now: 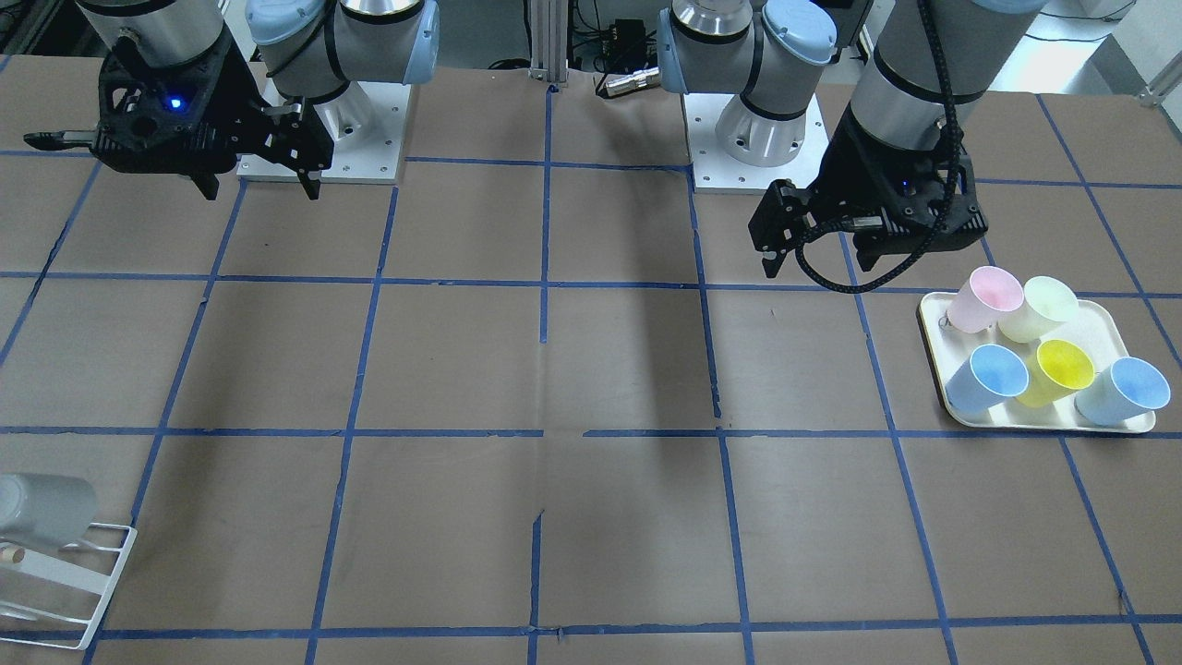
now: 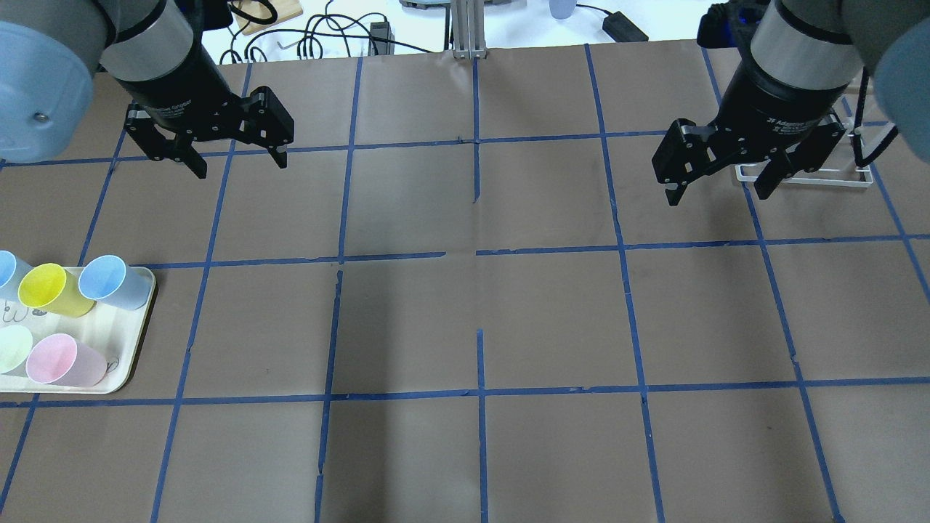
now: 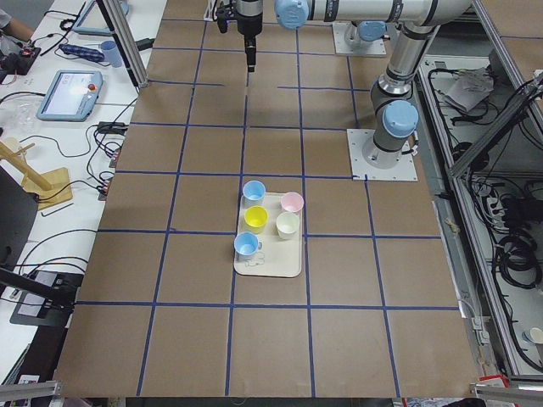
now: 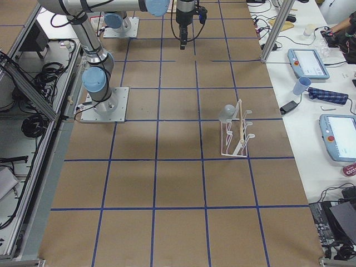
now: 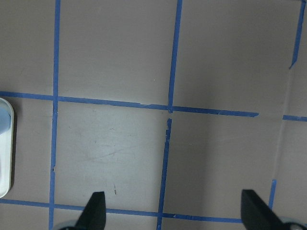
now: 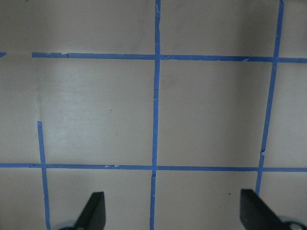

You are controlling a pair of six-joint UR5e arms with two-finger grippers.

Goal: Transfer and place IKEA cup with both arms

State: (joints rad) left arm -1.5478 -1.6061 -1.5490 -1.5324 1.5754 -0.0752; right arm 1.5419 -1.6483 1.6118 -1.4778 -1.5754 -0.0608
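Observation:
The IKEA cup, pale grey-white, lies tipped on a peg of the white wire rack on the table; it also shows in the exterior right view. In the overhead view my right arm hides it. My right gripper hangs open and empty above the table, in front of the rack. My left gripper hangs open and empty over bare table. Both show in the front-facing view, left and right. Each wrist view shows only bare table between the gripper's two fingertips.
A cream tray on my left side holds two light blue cups, a yellow cup, a pink cup and a pale green cup; the tray also shows in the front-facing view. Blue tape lines grid the brown table. Cables lie beyond the far edge.

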